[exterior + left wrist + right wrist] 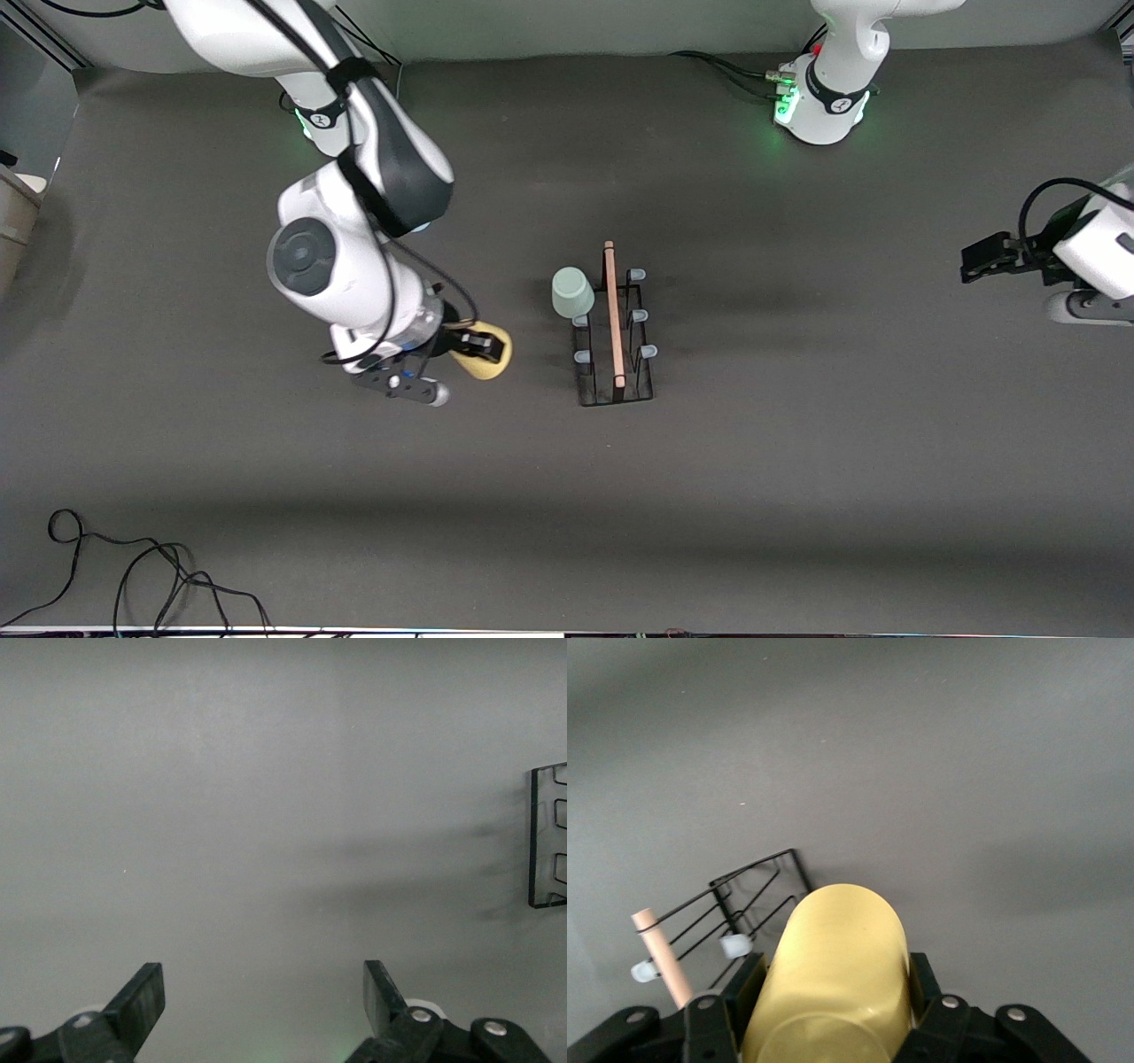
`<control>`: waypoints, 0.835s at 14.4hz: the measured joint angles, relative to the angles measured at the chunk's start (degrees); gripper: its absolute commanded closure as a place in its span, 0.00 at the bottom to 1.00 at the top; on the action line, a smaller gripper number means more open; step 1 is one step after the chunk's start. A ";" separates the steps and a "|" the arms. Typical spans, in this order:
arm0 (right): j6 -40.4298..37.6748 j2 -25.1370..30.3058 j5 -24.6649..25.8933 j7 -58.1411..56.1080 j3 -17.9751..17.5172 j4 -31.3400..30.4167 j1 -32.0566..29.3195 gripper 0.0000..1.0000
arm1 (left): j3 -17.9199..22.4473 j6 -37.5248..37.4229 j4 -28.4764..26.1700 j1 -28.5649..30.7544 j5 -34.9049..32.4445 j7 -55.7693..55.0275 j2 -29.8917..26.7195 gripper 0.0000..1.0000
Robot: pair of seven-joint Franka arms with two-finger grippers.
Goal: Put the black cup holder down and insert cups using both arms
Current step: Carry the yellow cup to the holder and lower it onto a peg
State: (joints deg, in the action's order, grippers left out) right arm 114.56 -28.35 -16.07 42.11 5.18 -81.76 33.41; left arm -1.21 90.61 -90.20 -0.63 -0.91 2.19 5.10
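From the high front camera, the black cup holder (614, 337) stands upright near mid-table with its wooden handle (612, 315) along the top, so placement looks done. One pale green cup (572, 292) sits upturned on a peg at the end of the rack farthest from that camera, on the side facing the right arm; I judge one cup is seated. The right gripper (469, 347) hangs over the table beside the rack, toward the right arm's end, clamped on the yellow cup (485, 353). The left gripper (983, 261) waits at the left arm's end, carrying nothing. A light blue cup is barely visible, mostly hidden by the right arm. On the left wrist view, fingers (142, 1001) are spread wide over bare mat. On the right wrist view, the yellow cup (833, 979) sits between the jaws, with capped pegs (733, 946) just ahead, so this insertion is still to do.
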 measured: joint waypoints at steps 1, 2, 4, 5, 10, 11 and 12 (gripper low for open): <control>0.00 -0.82 0.24 2.75 -0.01 1.15 1.05 1.00 | -0.02 0.43 -0.01 -0.12 0.42 -0.05 0.00 0.00; 0.02 -1.69 1.06 5.63 0.00 2.32 2.05 1.00 | 0.00 0.53 0.00 -0.13 0.64 -0.07 -0.02 0.00; 0.08 -3.77 4.40 12.11 0.00 5.06 3.85 1.00 | 0.21 0.55 0.03 -0.09 0.69 -0.08 -0.15 0.05; 0.11 -4.93 5.62 14.68 0.00 6.51 4.46 1.00 | 0.30 0.64 0.11 -0.07 0.69 -0.08 -0.52 0.04; 3.66 -9.70 6.80 20.95 0.00 9.68 6.63 1.00 | 0.24 1.09 0.48 -0.10 0.69 -0.08 -3.75 0.01; 4.87 -10.57 7.68 22.25 0.00 9.76 7.34 1.00 | 0.25 1.09 0.42 -0.10 0.69 -0.08 -3.73 0.01; 6.08 -11.43 8.65 23.65 0.00 9.80 7.98 1.00 | 0.27 1.09 0.25 -0.09 0.69 -0.08 -3.63 0.01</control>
State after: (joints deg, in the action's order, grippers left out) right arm 120.63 -39.78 -7.42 65.76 5.19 -71.96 41.39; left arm -0.93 91.70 -89.94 -0.73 -0.22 2.11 1.48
